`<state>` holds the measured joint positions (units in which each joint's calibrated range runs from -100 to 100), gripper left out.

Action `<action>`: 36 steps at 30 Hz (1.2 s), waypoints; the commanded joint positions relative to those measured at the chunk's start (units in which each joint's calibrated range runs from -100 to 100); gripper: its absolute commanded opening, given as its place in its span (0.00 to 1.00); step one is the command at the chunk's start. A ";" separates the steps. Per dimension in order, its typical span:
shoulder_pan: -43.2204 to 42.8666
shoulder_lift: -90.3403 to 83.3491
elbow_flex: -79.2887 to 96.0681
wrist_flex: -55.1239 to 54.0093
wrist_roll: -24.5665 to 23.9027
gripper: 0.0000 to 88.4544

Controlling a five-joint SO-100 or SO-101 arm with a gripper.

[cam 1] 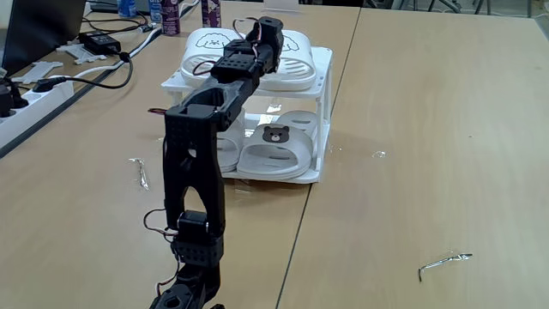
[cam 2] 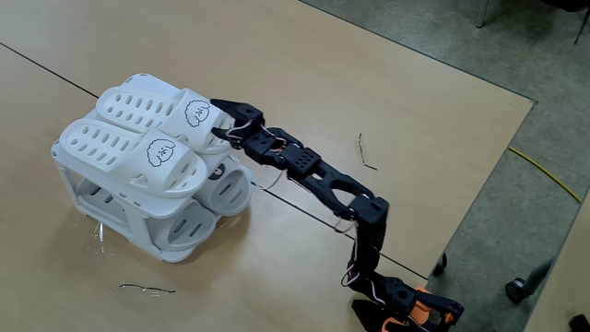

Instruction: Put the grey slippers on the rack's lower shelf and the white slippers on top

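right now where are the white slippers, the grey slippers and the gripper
white slippers (cam 2: 152, 152): a fixed view, puppy face.
grey slippers (cam 1: 275, 135): a fixed view, bear face.
gripper (cam 2: 219, 115): a fixed view, between fingertips.

light wood tabletop (cam 1: 429, 129); grey floor (cam 2: 516, 46); power strip (cam 1: 26, 101), cables along desk edge

We see arm (cam 1: 206, 129) covering left grey slipper (cam 1: 228, 151) and part of white slippers (cam 1: 287, 51). Gripper (cam 2: 219, 118) jaw gap too small to judge. Arm base cut off at bottom edge.
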<state>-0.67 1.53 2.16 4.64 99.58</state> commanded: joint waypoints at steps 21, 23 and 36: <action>4.13 -45.91 68.34 -96.70 0.42 0.01; 3.96 -54.32 78.63 -98.34 0.42 0.01; 1.83 -97.74 97.66 -98.51 0.42 0.01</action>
<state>1.12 -87.88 99.55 -94.33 99.58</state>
